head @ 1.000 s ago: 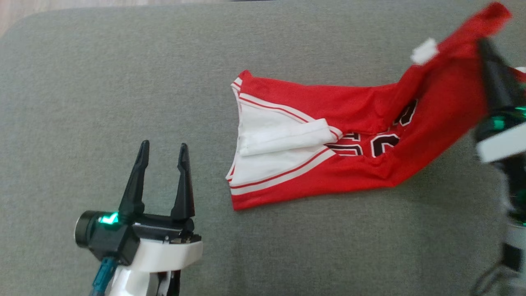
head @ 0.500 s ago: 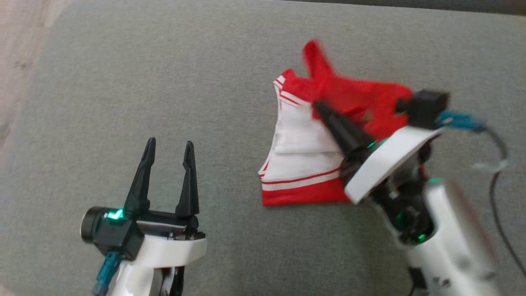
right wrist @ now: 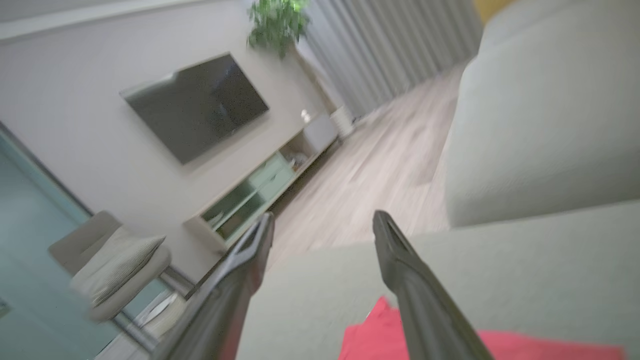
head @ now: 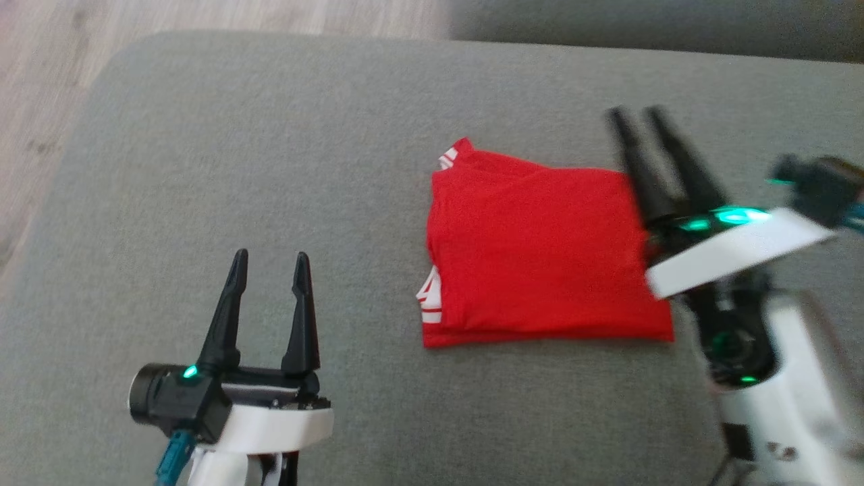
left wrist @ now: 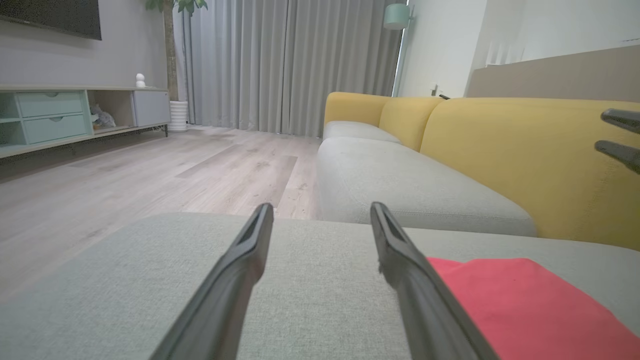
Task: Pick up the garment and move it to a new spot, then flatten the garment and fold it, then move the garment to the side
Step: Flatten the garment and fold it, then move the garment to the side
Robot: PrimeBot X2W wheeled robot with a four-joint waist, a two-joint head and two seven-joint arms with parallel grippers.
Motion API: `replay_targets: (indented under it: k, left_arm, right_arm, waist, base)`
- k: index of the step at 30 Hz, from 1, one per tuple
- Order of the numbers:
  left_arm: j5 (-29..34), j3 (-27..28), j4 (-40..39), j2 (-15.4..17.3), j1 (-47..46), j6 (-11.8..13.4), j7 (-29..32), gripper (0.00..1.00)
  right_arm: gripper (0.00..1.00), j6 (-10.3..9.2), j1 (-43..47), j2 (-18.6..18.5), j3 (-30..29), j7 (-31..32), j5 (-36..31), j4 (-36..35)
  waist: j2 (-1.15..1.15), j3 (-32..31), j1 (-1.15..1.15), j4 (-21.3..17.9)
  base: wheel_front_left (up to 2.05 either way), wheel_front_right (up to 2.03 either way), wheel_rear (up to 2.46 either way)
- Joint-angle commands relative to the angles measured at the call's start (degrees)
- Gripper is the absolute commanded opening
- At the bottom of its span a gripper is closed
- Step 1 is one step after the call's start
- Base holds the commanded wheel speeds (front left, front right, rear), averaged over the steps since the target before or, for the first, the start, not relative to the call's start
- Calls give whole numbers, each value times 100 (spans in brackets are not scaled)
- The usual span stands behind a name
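1. Garment (head: pixel 540 263) lies folded into a near-square red packet, flat on the grey cushion (head: pixel 270 135). Slivers of white striped trim peek out along the edge farthest from the right gripper (head: pixel 635 111).
2. That right gripper has its two dark fingers spread, and nothing is between them. Its own wrist view shows bare cushion in the gap.
3. It sits just beside the packet's near edge, with its fingers running past the packet's corner. The blur hides whether a finger touches the cloth.
4. In the right wrist view the red fabric lies low, at the base of the fingers and under the right-hand one.
5. The left gripper (head: pixel 270 255) stands wide and empty over bare cushion, well apart from the garment. The garment lies off to its right-hand finger's side.
6. In the left wrist view a red corner of the fabric shows just beyond that finger.
7. Past the left gripper's fingertips the cushion ends, and a wooden floor (left wrist: pixel 150 165) begins.
8. To the right of those fingertips runs a yellow sofa (left wrist: pixel 525 160) with a grey seat.
9. Farther off in the same view hang grey curtains (left wrist: pixel 280 65), with a pale green cabinet (left wrist: pixel 50 115) to their left.
10. Beyond the right gripper's fingers, a dark television (right wrist: pixel 200 107) hangs on the wall beside a leafy plant (right wrist: pixel 277 17).
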Motion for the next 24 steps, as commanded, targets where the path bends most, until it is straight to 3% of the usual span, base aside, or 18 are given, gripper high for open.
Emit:
replay_targets:
  k: [1,7,11,14,17,24]
  left_arm:
    - [-37,218,-176,-7,-56,21,-29,100]
    - [-124,307,-30,-8,124,78,-29,100]
    - [-258,359,142,-8,330,167,-29,100]
    - [-238,386,300,-8,460,182,-29,100]
    - [-144,455,415,-8,590,181,-29,100]
    - [50,622,575,-8,867,101,-29,100]
  right_arm:
    - [100,-4,-18,-118,-108,-221,-112,-213]
    - [100,-4,580,-513,-356,-1239,-426,76]
    - [100,-4,1033,-792,-41,-2119,-563,642]
    - [100,-4,1318,-941,142,-2438,-917,1244]
    - [100,-4,1485,-896,144,-2504,-1434,1701]
    - [100,-4,1862,-523,-143,-2510,-2239,1711]
  waist:
    - [0,-160,0,-155]
    - [0,-582,0,-429]
    - [0,-868,0,-541]
    - [0,-1063,0,-549]
    - [0,-1184,0,-560]
    - [0,-1406,0,-585]
  base:
    - [0,0,0]
    - [0,0,0]
    - [0,0,0]
    - [0,0,0]
    - [0,0,0]
    - [0,0,0]
